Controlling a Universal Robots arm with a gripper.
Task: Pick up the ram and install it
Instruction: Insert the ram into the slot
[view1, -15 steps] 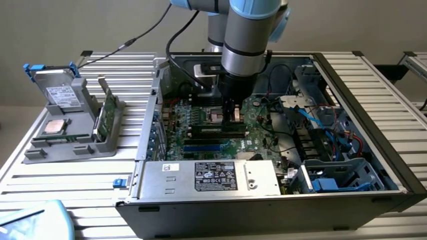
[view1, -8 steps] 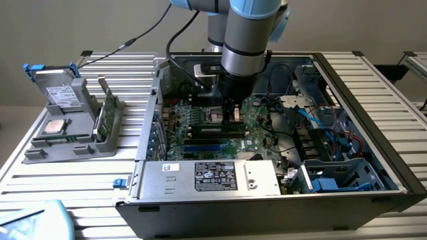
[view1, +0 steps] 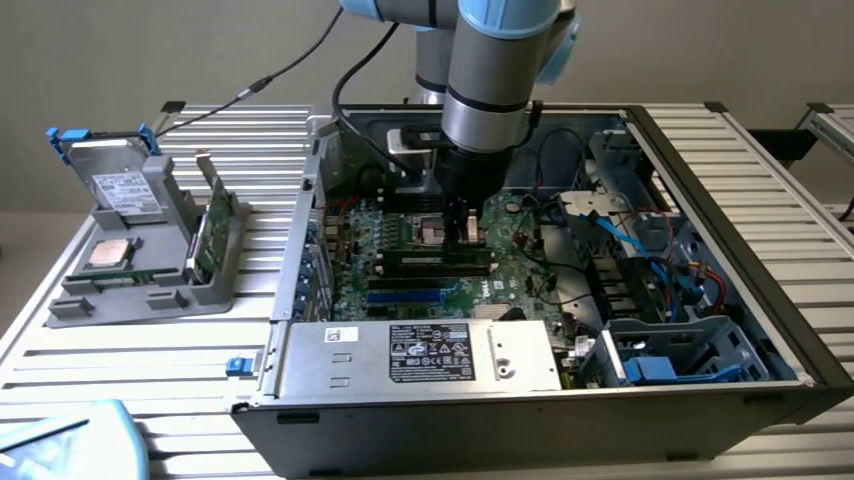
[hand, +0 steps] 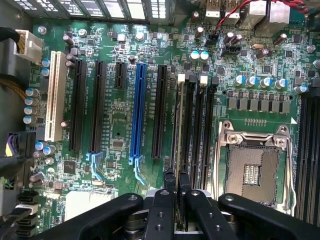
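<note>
The ram (hand: 176, 130) appears edge-on in the wrist view as a thin strip running along one of the black memory slots beside the processor socket (hand: 250, 167). My gripper (hand: 176, 175) is shut on its near end, and the two black fingers (hand: 169, 182) pinch it from both sides. In the exterior view the gripper (view1: 467, 238) reaches straight down into the open computer case (view1: 787, 340). The ram (view1: 427, 262) lies as a dark strip along the slots just under the fingertips. Whether it is fully seated I cannot tell.
A grey holder (view1: 80, 310) at the exterior view's left carries a boxy drive (view1: 120, 185), a square silver chip (view1: 107, 255) and an upright green board stick (view1: 214, 230). Inside the case are the power supply (view1: 420, 355), blue cables (view1: 641, 250) and a blue expansion slot (hand: 139, 110).
</note>
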